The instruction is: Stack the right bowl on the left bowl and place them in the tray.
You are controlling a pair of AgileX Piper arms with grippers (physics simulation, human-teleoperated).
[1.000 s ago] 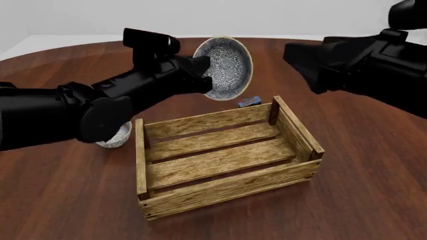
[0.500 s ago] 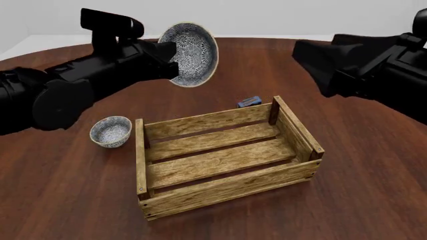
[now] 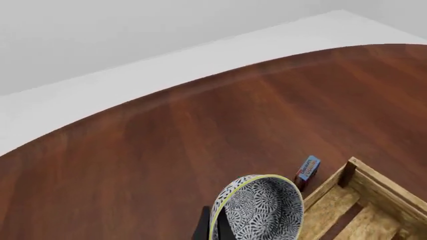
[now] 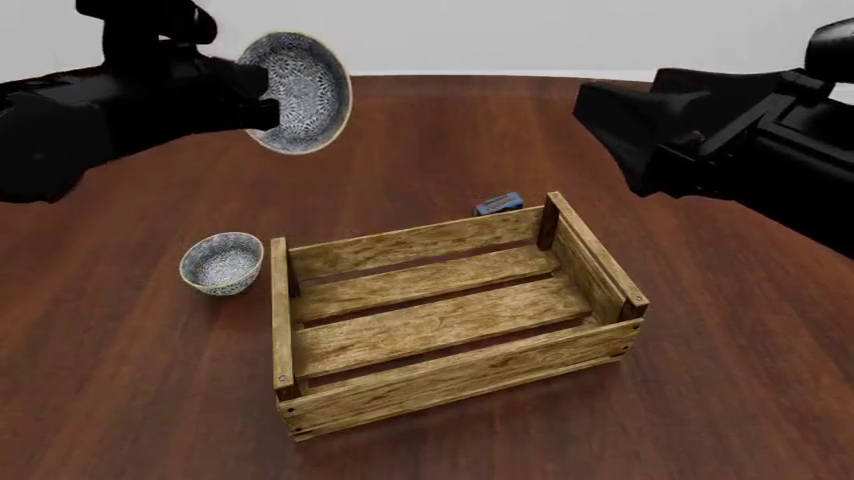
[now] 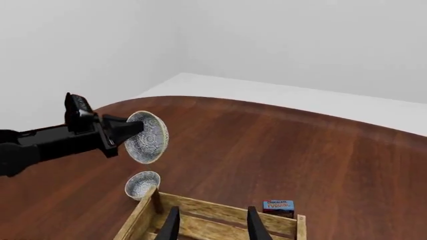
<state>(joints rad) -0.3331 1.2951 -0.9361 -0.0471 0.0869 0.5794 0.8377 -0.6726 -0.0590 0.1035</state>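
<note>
My left gripper (image 4: 264, 104) is shut on the rim of the right bowl (image 4: 302, 92), a speckled blue-grey bowl held tipped on its side, high over the far left of the table. That bowl also shows in the left wrist view (image 3: 261, 210) and the right wrist view (image 5: 147, 136). The left bowl (image 4: 222, 262) stands upright on the table, just left of the tray (image 4: 441, 240), and shows in the right wrist view (image 5: 141, 184). The wooden tray is empty. My right gripper (image 5: 210, 225) is open and empty, raised at the right above the tray's far side.
A tiny blue box (image 4: 498, 204) lies on the table just behind the tray's far wall, near its right corner post. The round table's far edge (image 3: 200, 75) runs behind the held bowl.
My left arm has swung left and upward with the bowl, from over the tray's far side to beyond the tray's left end. The bowl on the table has come fully into view. The right arm barely moved.
</note>
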